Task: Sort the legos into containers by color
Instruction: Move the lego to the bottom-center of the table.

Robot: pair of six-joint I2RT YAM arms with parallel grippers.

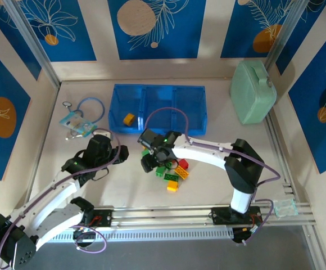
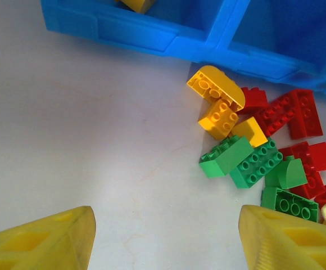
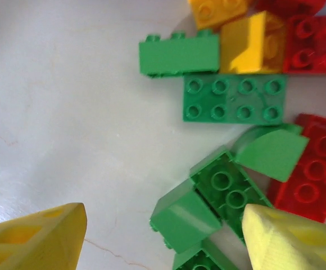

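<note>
A loose pile of red, green and yellow legos (image 1: 171,171) lies on the table in front of the blue three-compartment tray (image 1: 199,117). One yellow brick (image 1: 129,118) sits in the tray's left compartment. My right gripper (image 1: 148,160) hangs open over the pile's left edge. In the right wrist view its fingertips (image 3: 163,239) straddle a tipped green brick (image 3: 185,216), beside a flat green brick (image 3: 233,98). My left gripper (image 1: 113,152) is open over bare table, left of the pile. Its wrist view shows yellow (image 2: 216,87), green (image 2: 256,163) and red bricks (image 2: 298,112) up to the right of its fingertips (image 2: 166,236).
A pale green lidded box (image 1: 253,93) stands at the back right. A blue looped cord with a small packet (image 1: 84,115) lies left of the tray. Metal rails (image 1: 174,216) run along the near edge, with a small clear piece (image 1: 285,208) at their right end.
</note>
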